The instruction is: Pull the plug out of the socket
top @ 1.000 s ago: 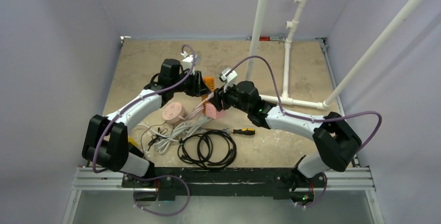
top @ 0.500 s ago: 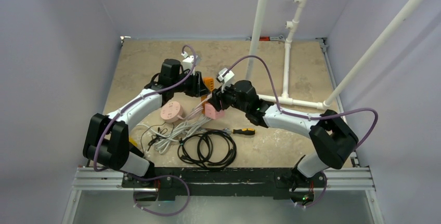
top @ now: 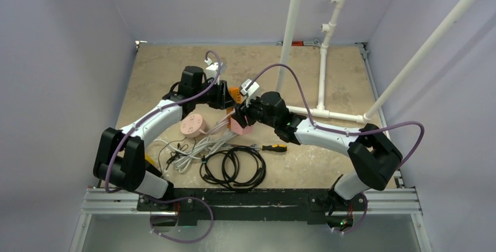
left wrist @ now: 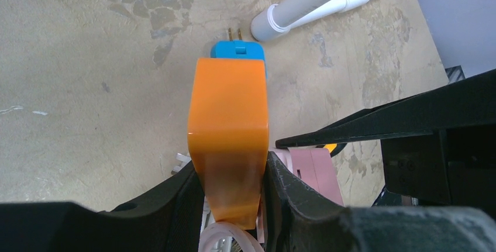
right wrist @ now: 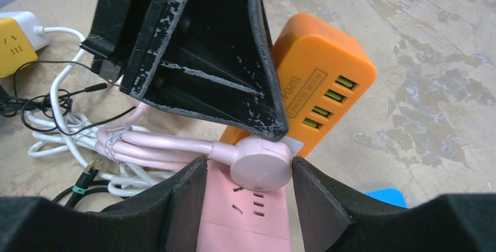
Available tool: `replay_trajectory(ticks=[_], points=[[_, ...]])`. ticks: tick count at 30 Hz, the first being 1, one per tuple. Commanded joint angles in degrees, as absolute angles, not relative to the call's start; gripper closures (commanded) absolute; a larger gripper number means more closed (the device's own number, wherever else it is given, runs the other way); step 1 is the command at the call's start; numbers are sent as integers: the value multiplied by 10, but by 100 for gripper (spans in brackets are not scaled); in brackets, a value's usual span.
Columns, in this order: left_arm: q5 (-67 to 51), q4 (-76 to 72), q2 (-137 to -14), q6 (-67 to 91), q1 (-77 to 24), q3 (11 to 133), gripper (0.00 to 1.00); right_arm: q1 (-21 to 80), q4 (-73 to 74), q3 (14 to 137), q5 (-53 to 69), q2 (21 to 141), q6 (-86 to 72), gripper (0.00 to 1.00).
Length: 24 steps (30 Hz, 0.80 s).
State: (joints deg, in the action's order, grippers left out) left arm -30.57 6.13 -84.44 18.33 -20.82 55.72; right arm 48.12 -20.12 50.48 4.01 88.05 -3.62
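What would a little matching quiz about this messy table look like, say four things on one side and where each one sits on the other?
Things:
1. orange charger
2. pink plug
3. blue adapter
4. screwdriver

Places:
A. beside the black cable coil
B. gripped in the left hand
C. lying on the table near the white pipe
D. in the orange charger, between the fingers of the right hand

Pairs: 1-B, 2-D, 3-C, 4-A
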Motion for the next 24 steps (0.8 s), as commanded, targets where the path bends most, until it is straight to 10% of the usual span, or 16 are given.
replay_trajectory(ticks=[1,16,24], points=[[-348,43,-833,194,-214,592,100,489,-202,524,28,881,-24,42],[-364,48,-843,188,-225,596,100,490,-200,538,2,910,-34,59],[-348,60,-842,175,-238,599,100,490,-196,540,-53,909,-47,86]])
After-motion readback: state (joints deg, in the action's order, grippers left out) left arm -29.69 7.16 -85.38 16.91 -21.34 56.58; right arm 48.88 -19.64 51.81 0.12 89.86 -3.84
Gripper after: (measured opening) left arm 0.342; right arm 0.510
